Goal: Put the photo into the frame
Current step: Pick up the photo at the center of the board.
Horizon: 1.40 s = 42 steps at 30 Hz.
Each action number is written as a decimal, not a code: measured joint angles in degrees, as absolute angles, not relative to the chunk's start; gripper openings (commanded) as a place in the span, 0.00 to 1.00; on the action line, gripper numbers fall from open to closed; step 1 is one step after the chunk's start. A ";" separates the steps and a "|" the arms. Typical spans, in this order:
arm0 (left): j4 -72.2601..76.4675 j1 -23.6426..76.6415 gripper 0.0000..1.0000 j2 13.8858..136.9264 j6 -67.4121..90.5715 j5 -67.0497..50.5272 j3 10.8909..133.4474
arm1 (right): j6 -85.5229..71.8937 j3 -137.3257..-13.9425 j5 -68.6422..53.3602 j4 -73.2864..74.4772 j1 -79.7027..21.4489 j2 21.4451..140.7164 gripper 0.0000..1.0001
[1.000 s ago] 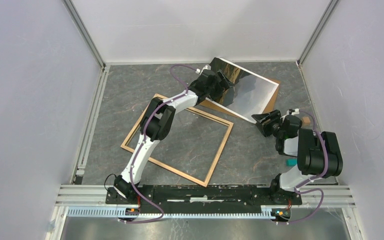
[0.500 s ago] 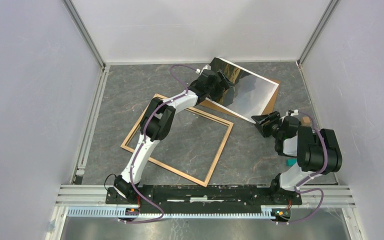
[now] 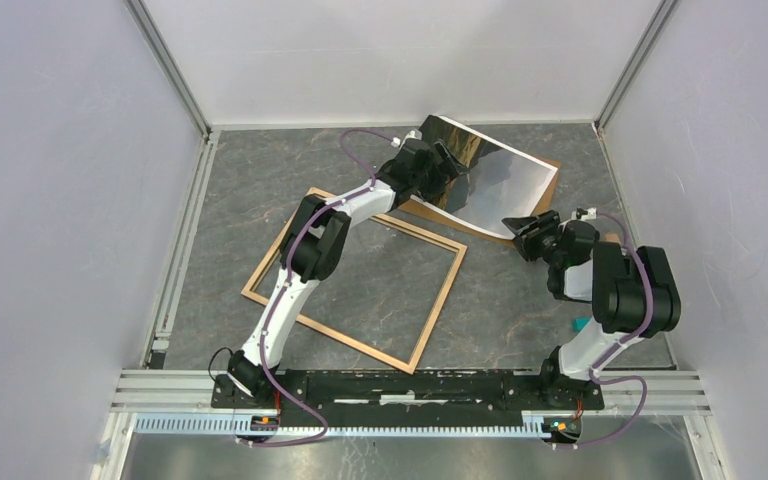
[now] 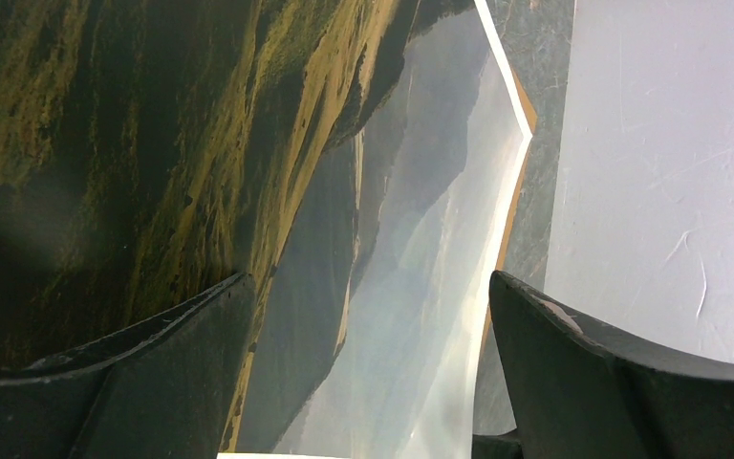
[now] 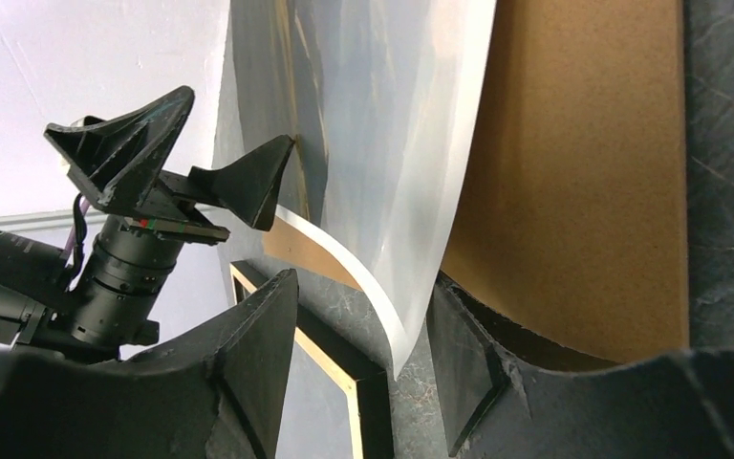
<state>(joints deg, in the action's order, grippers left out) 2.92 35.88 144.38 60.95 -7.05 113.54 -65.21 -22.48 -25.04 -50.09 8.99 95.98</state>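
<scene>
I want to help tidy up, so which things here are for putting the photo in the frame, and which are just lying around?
For the job:
- the photo, tilted up at the back
- the frame, lying flat
- the brown board under the photo

Just lying about:
- a small teal thing on the right side

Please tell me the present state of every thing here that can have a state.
photo: lifted, standing curved, not in the frame.
frame: lying flat, tan side up, nothing in it.
backing board: lying flat, partly hidden by the photo.
left end effector: open, one fingertip against the photo.
right end effector: open around the photo's lower corner, not clamped.
</scene>
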 measured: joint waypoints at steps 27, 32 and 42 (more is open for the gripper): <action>2.22 35.27 1.00 143.70 59.61 -9.87 113.14 | -62.33 -39.48 -24.60 -56.55 9.52 114.28 0.09; -5.82 35.27 1.00 138.74 53.82 -10.79 112.07 | -55.79 -40.84 -26.20 -51.77 10.92 111.57 0.02; -23.11 35.27 1.00 104.62 39.38 -7.31 110.48 | -30.02 -52.93 -23.68 -18.57 11.66 92.05 0.00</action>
